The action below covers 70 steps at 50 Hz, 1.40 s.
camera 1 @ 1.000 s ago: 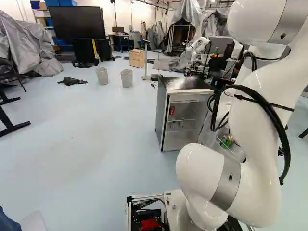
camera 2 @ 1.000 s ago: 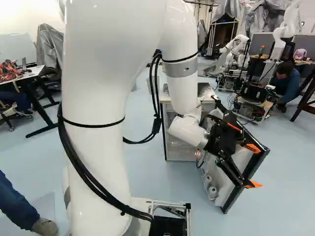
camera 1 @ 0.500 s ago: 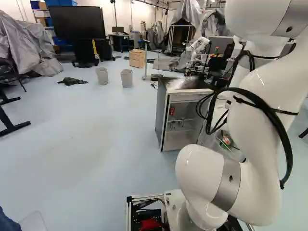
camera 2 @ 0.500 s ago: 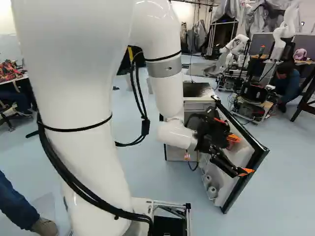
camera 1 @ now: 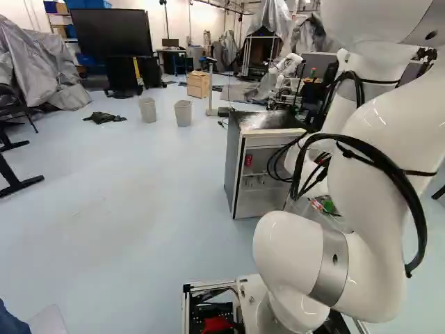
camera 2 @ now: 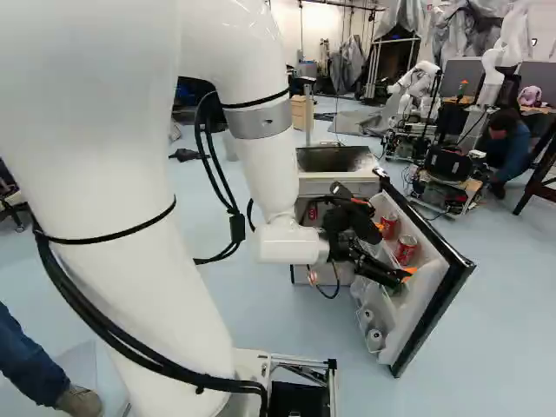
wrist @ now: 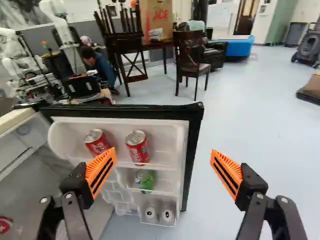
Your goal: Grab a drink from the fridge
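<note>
1. Position of the target. With twelve o'clock straight out beyond my claw (wrist: 164, 151), on a level clock, the outer red can (wrist: 137, 148) lies ahead at about eleven. It stands on the upper door shelf (wrist: 165, 163) of the open fridge door (wrist: 193, 145). The inner red can (wrist: 97, 142) lies nearer ten, and the green can (wrist: 144, 178) sits on the shelf below. I judge the outer can the readiest drink.

2. Nearest limb. Mine is the only arm (camera 2: 261, 165) for the work; my claw is at the door's inner side.

3. State of the claw. The orange pads (wrist: 101, 171) stand wide apart, with nothing held.

4. Long axis of the target. On an upright clock facing me, its top points just short of twelve, its foot near six: roughly vertical, crossing the spread of my pads. No roll of the wrist seems needed.

5. Approach implied. I should bear slightly toward eleven, centre the can, then advance; otherwise one pad may strike it.
</note>
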### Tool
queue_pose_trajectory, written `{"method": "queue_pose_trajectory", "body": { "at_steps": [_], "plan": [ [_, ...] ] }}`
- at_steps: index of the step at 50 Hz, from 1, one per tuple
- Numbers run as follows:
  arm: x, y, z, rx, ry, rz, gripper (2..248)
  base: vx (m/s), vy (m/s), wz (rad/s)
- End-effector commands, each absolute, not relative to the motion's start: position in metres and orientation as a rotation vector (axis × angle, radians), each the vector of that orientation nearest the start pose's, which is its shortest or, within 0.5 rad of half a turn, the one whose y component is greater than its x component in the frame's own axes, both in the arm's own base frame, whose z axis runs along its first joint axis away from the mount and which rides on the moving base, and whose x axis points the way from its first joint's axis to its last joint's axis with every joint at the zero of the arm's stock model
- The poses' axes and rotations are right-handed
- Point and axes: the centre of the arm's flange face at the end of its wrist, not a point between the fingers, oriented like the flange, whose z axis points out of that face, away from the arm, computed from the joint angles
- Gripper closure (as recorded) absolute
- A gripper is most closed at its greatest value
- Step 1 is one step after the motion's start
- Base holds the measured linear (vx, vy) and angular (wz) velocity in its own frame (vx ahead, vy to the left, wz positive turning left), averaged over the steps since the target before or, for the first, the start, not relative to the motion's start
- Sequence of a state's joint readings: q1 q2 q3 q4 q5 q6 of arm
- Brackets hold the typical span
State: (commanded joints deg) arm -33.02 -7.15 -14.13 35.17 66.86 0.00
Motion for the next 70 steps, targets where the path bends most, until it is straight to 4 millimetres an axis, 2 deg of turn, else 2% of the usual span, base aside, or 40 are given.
{"method": "queue_pose_trajectory", "body": {
  "at_steps": [10,22,46,70],
  "plan": [
    [0.249,-0.196,0.320,1.850,-1.119,1.412,3,0.000,0.000,0.000],
    [0.262,-0.187,0.314,1.974,-0.989,1.466,3,0.000,0.000,0.000],
    [0.299,-0.180,0.291,2.209,-0.736,1.531,3,0.000,0.000,0.000],
    [0.335,-0.183,0.264,2.400,-0.492,1.588,3,0.000,0.000,0.000]
  ]
}}
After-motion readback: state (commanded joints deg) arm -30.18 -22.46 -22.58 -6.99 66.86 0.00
